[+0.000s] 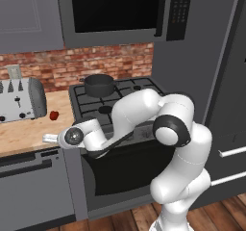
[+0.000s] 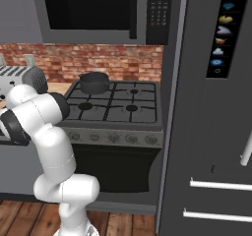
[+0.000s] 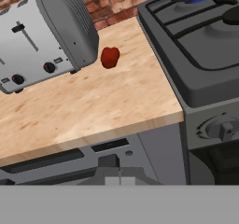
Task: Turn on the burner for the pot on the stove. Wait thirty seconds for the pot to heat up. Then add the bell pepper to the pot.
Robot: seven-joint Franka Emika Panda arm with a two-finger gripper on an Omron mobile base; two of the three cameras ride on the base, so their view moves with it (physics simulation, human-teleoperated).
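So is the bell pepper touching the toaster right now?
Apart. In the hand view the bell pepper lies on the wooden counter, with a strip of bare wood between it and the toaster.

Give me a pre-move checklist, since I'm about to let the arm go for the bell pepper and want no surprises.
1. Pot sits on the stove's back-left burner: ok.
2. Burner lit: a blue glow shows under the pot in the hand view, ok.
3. Bell pepper lies free on the counter beside the toaster: ok.
4. Gripper open for grasping: not ok, shut.
5. Thirty seconds waited: cannot tell.
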